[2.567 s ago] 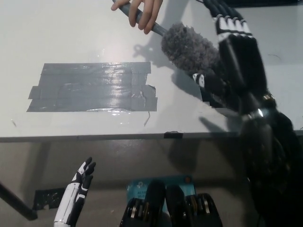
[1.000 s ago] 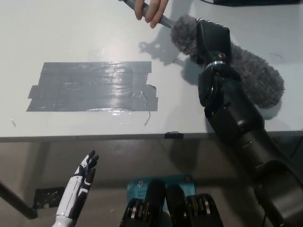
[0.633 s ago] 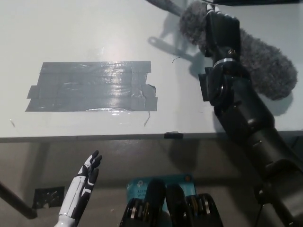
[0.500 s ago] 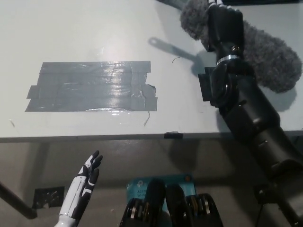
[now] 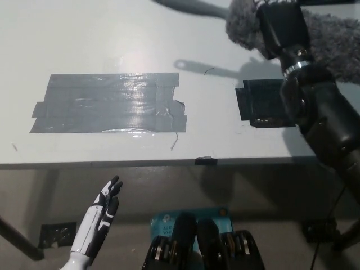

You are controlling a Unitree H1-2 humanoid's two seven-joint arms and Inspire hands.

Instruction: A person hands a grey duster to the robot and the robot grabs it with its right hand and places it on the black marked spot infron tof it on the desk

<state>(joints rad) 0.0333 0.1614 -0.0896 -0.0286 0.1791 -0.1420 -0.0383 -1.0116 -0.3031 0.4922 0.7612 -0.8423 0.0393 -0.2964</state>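
The grey duster (image 5: 243,23) hangs in the air at the top right, its fluffy head sticking out on both sides of my black right hand (image 5: 279,29), which is shut on it. Its dark handle (image 5: 188,7) points left, blurred, at the top edge. Its shadow falls on the desk just below. The black marked spot (image 5: 260,103) lies on the white desk (image 5: 112,39) under and slightly left of my right forearm. My white left hand (image 5: 101,218) rests open below the desk's front edge at the lower left.
A large patch of grey tape strips (image 5: 109,103) covers the desk left of centre. A small dark tab (image 5: 206,160) sits on the desk's front edge. A blue object (image 5: 169,222) lies on the floor under the desk.
The person's hand let go of the handle and left the view. My right hand carried the duster toward the back right of the desk, uncovering the black marked spot. The left hand barely moved.
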